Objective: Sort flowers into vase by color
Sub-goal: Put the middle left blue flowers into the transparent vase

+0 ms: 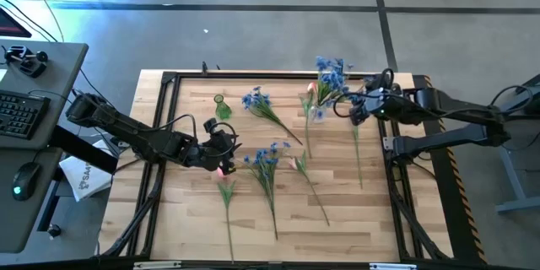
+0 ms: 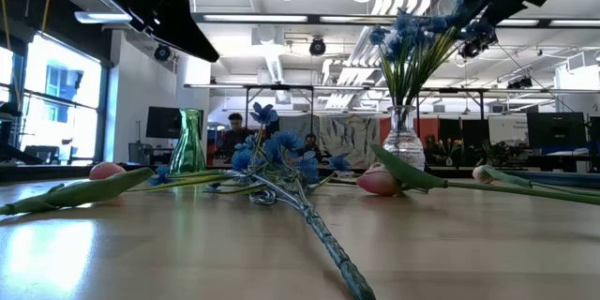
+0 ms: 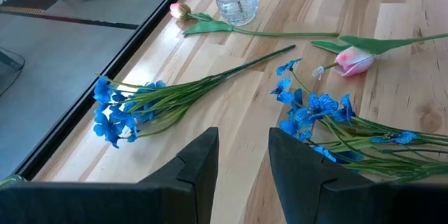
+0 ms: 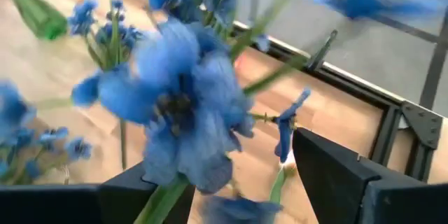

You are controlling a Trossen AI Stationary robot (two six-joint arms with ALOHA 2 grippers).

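**A:** How do the jaws stand?

**B:** The left gripper (image 1: 226,153) has its fingers (image 3: 198,164) parted with bare wood showing between them, so it holds nothing. It hovers at about 9 o'clock from the table's middle, right by a pink tulip (image 1: 224,184). The right gripper (image 1: 358,110) is up at 2 o'clock, and a blue flower stem (image 4: 162,203) runs down between its dark fingers (image 4: 329,168); whether they pinch it I cannot tell.

**A:** And the flowers?

**B:** A clear glass vase (image 2: 402,141) at 1 o'clock carries a bunch of blue flowers (image 1: 331,74), just beside the right gripper. A small green vase (image 1: 223,107) stands at 11 o'clock. Loose on the wooden table (image 1: 363,211): one blue spray (image 1: 256,99) at 12, another blue spray (image 1: 268,155) near the centre, a second pink tulip (image 1: 299,164) just past it toward 3, and another pink bud (image 1: 310,89) near the glass vase.
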